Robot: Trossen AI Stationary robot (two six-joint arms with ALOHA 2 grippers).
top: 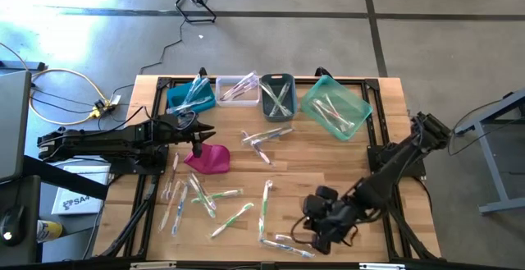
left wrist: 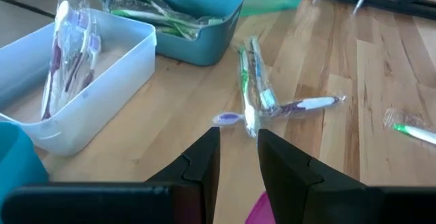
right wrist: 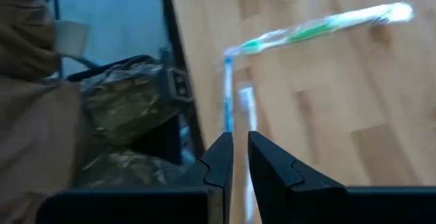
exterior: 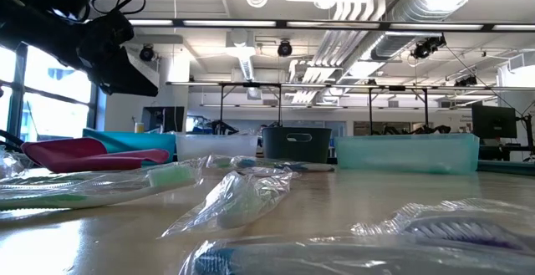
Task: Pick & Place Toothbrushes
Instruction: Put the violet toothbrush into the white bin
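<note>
Wrapped toothbrushes lie flat on the wooden table: a loose pile (top: 264, 139) mid-table, a scatter (top: 193, 196) at near left, and others (top: 287, 244) by the near edge. My left gripper (top: 201, 132) hovers slightly open by the magenta pouch (top: 209, 159), with the mid-table pile (left wrist: 253, 91) ahead of it. My right gripper (top: 316, 231) hangs well above the table near the near edge, its fingers a narrow gap apart (right wrist: 240, 146). A blue and a white toothbrush (right wrist: 235, 105) lie on the table below its tips. Neither gripper holds anything.
Four bins line the far edge: blue (top: 190, 98), clear (top: 238, 89), grey (top: 277, 96) and a tilted teal one (top: 336, 106), each with toothbrushes inside. Bare wood lies between the pile and the right arm. Cables sit off the table's left side.
</note>
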